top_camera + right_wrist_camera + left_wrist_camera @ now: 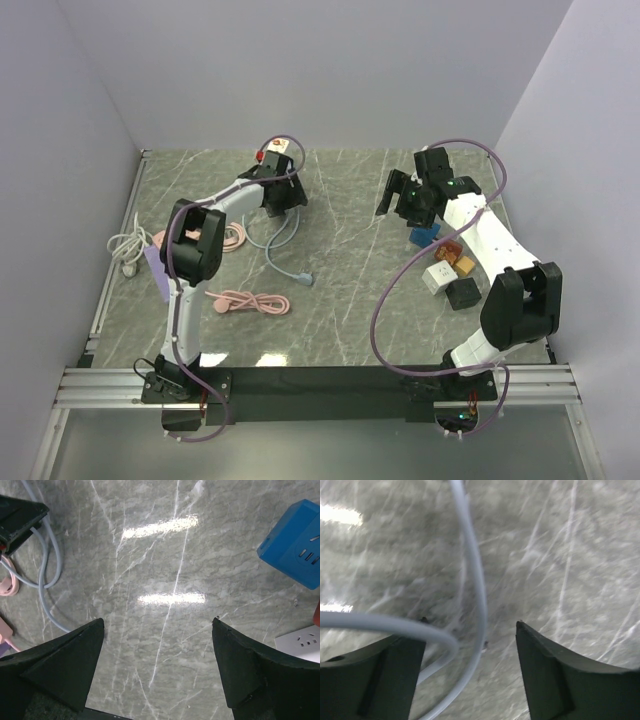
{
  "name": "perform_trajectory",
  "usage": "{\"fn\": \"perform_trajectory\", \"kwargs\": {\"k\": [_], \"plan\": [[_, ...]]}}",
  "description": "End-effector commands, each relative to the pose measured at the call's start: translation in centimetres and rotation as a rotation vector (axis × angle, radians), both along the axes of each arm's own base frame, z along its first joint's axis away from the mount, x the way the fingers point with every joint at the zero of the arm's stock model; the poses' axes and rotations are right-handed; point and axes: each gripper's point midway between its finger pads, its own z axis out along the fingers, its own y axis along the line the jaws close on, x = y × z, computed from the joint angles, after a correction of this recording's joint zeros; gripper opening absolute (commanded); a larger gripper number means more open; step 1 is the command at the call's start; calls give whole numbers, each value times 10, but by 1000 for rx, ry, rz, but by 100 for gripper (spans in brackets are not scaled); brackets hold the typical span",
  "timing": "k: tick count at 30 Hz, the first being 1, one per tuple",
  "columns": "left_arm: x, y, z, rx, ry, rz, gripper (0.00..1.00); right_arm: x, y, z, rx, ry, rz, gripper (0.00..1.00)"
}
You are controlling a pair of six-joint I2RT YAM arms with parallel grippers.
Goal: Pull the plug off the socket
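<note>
— Where is the plug?

— The only one I can make out is a small bluish plug [306, 279] at the end of the cable [479, 580]. It lies on the tabletop [350, 310] left of the middle, apart from every socket.

— And the cable?

— Thin, round, smooth and grey. It loops between the fingers of my left claw [470, 625], with one bend across the left finger. That view is blurred.

— Are you holding it?

— No. The left jaws stand apart with the cable loose between them. That claw is near the far edge, just in front of a pale block [279, 150] with a red piece on it.

— Your right claw [157, 622]?

— Spread wide over glossy grey marble with white veins. Toward the right edge sit a blue socket [295, 540], cube-shaped, and a white socket [300, 642] with slots.
</note>
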Motion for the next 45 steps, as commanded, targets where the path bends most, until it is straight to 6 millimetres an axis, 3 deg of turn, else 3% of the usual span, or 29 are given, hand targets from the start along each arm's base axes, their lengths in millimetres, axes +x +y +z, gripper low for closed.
{"fn": "perform_trajectory", "kwargs": {"k": [1,8,14,17,18,19,20,22,23,24,25,26,27,28,29,30,32,33,36,40,43,44,45], "plan": [[21,-13,20,-34,-85,-4,74,7,6,13,17,-44,20,94],[17,-37,9,-76,-83,-101,47,9,10,11,33,-37,27,90],[-3,-53,-19,-93,-36,-160,29,13,12,13,40,-39,26,88],[-8,-57,-18,-107,-38,-179,13,12,12,11,41,-32,26,87],[-11,-58,-16,-112,-34,-185,3,13,12,12,43,-35,22,87],[-14,-59,-16,-112,-33,-195,1,12,13,10,45,-32,20,86],[-22,-57,-20,-110,-16,-201,1,13,12,10,47,-35,17,86],[-34,-59,-8,-135,-18,-227,1,14,13,9,50,-34,8,86],[-48,-57,-16,-134,1,-238,1,15,13,10,53,-39,4,86],[-56,-62,1,-150,-24,-258,1,16,13,10,56,-40,3,86],[-67,-65,4,-162,-22,-280,1,18,14,11,61,-44,0,86],[-85,-64,-5,-162,4,-298,1,19,14,11,63,-44,-4,86],[-98,-73,7,-176,-10,-332,1,21,14,10,64,-40,-4,86],[-111,-77,6,-187,7,-354,0,23,16,12,65,-43,-1,86],[-131,-76,-5,-182,44,-368,1,24,16,12,64,-40,1,86],[-146,-89,5,-200,26,-410,1,26,16,10,60,-35,1,86],[-175,-96,-2,-206,65,-448,1,31,17,13,60,-44,5,87],[-190,-109,3,-224,66,-475,1,33,17,11,56,-41,6,87],[-215,-118,4,-220,71,-514,0,37,17,10,48,-31,11,88],[-225,-120,14,-239,77,-530,3,41,20,9,51,-27,19,90],[-226,-115,30,-216,20,-507,40,45,21,13,54,-35,13,91],[-224,-113,47,-225,-21,-496,58,45,22,12,57,-33,16,92],[-222,-111,56,-228,-43,-486,65,48,22,15,62,-40,13,93]]}}
